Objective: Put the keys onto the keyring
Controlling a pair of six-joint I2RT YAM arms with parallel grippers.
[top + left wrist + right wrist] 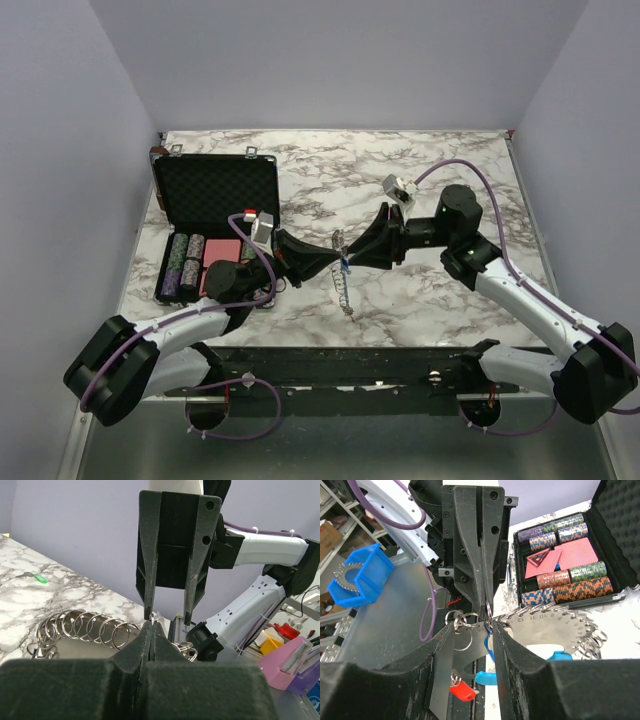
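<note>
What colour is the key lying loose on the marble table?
Green head on the key; the left wrist view shows it best.

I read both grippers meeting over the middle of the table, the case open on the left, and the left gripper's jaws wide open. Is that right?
No. The left gripper is shut, pinching the keyring; the right wrist view shows its jaws together. The rest stands: it meets the right gripper mid-table, and the case is open on the left.

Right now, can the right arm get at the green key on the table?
Probably yes. The green key lies alone on bare table, nothing over it, and the right gripper stands open. The left gripper, shut on the keyring, would have to hold it alone.
</note>
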